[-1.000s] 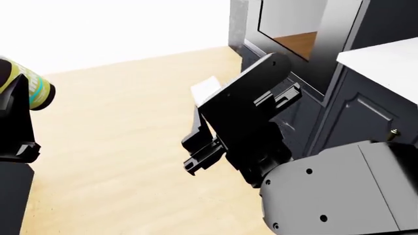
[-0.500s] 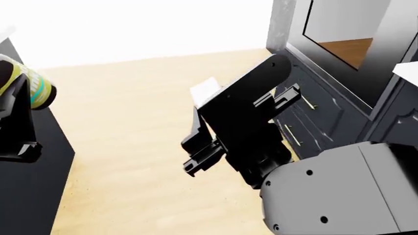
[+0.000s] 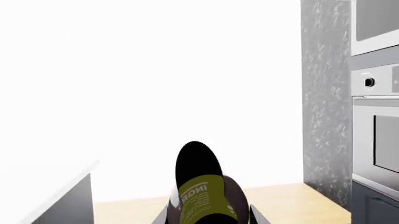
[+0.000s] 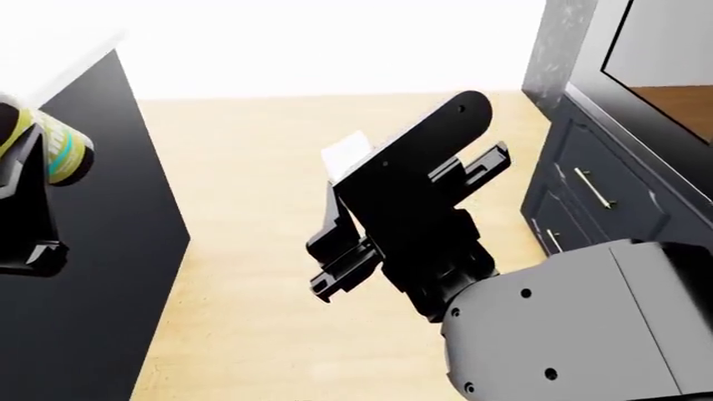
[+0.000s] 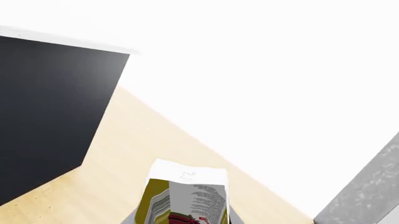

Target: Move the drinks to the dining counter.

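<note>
Left gripper (image 4: 22, 200) jaws clamped on the small dark bottle (image 3: 201, 193), held above wooden floor (image 4: 256, 217). Right gripper (image 4: 340, 242) jaws gripping the white carton (image 5: 186, 198). Dining counter (image 4: 89, 209) black front just beside the left jaws.

Dining counter (image 4: 100, 209) at left, cabinets (image 4: 590, 192) at right, floor (image 4: 267, 184) btwn.

Dark bottle (image 3: 201, 189), yellow-green label; white carton (image 5: 185, 196); black counter front (image 5: 50, 107).
</note>
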Robot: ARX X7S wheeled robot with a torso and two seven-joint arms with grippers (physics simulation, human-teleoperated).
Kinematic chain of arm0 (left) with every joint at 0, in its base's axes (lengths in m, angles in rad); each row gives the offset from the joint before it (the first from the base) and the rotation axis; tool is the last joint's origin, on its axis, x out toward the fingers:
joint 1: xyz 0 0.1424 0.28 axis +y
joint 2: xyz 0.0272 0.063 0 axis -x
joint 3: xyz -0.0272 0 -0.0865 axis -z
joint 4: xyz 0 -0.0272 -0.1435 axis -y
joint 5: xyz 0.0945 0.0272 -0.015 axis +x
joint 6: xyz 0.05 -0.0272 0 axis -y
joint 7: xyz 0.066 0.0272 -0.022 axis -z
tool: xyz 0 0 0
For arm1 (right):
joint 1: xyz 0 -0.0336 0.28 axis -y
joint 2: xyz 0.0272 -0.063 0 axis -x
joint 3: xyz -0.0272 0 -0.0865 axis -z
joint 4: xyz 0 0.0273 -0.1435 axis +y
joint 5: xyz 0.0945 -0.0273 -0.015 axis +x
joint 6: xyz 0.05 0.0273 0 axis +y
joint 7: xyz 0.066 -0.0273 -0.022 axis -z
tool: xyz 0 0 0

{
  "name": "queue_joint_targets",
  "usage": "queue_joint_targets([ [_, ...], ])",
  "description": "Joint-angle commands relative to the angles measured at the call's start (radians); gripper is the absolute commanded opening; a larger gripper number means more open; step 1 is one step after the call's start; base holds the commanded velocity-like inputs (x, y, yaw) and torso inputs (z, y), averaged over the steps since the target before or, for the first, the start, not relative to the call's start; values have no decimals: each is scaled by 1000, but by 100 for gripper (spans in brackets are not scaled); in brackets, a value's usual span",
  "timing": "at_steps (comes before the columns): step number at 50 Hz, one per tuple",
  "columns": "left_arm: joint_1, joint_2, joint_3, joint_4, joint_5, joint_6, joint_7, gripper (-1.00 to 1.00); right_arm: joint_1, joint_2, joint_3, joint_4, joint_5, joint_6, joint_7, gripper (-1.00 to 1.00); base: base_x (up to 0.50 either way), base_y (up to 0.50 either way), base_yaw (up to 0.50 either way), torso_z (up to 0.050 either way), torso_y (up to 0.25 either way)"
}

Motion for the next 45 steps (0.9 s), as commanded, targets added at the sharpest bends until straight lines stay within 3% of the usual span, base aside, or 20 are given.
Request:
queue_joint_targets([
  [1,-11,-3,8,0,-1,7,-12,-100,5,3,17,-1,-24,14,4,-100,0,0,500,0,0],
  [45,-22,-15,23,-3,-2,13,-17,-100,2,5,20,-5,-23,16,6,-100,0,0,500,0,1],
])
